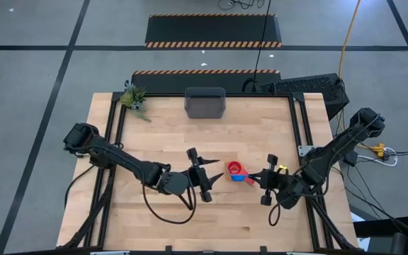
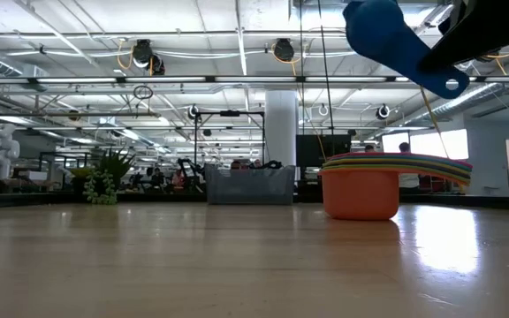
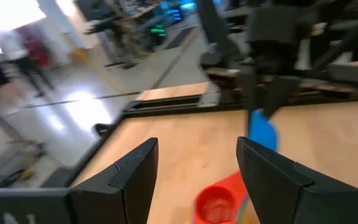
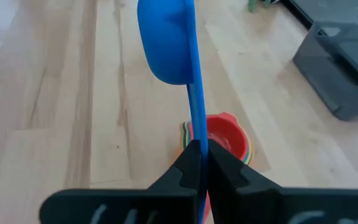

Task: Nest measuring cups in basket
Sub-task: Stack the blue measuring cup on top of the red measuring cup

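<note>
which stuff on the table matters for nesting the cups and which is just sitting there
Job: blue cup held by right gripper; stack of nested cups, red on top; basket; left gripper, open beside the stack.
Bystanders: small plant.

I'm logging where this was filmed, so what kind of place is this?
Probably a robotics lab in a large industrial hall: a wooden workbench on a taped grey floor, other robot rigs behind, exposed ceiling pipes. The right gripper holds a blue cup.
</note>
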Robot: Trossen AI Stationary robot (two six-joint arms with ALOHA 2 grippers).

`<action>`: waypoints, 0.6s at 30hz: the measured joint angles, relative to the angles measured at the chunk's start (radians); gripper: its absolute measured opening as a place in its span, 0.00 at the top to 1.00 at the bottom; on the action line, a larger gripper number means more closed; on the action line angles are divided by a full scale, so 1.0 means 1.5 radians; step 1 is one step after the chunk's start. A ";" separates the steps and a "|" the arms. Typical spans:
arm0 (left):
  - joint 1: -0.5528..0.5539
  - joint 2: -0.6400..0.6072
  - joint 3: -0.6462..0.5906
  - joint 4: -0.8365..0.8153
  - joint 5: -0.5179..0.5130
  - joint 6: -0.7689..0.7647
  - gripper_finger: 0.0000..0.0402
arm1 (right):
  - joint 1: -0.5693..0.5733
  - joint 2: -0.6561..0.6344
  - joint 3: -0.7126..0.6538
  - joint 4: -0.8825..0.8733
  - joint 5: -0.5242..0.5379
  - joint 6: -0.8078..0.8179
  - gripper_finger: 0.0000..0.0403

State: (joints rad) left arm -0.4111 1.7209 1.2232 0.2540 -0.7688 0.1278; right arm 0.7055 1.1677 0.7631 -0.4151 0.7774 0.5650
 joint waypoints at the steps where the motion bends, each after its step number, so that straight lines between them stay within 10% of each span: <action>1: 0.004 0.005 0.000 0.003 0.024 -0.004 0.45 | -0.004 0.003 0.000 0.004 -0.008 0.001 1.00; 18: 0.040 0.039 0.000 -0.045 0.167 -0.047 0.55 | -0.043 0.039 0.000 0.035 -0.069 -0.006 1.00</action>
State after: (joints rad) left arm -0.3506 1.7787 1.2228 0.1867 -0.5181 0.0569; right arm 0.6411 1.2260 0.7635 -0.3626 0.6746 0.5564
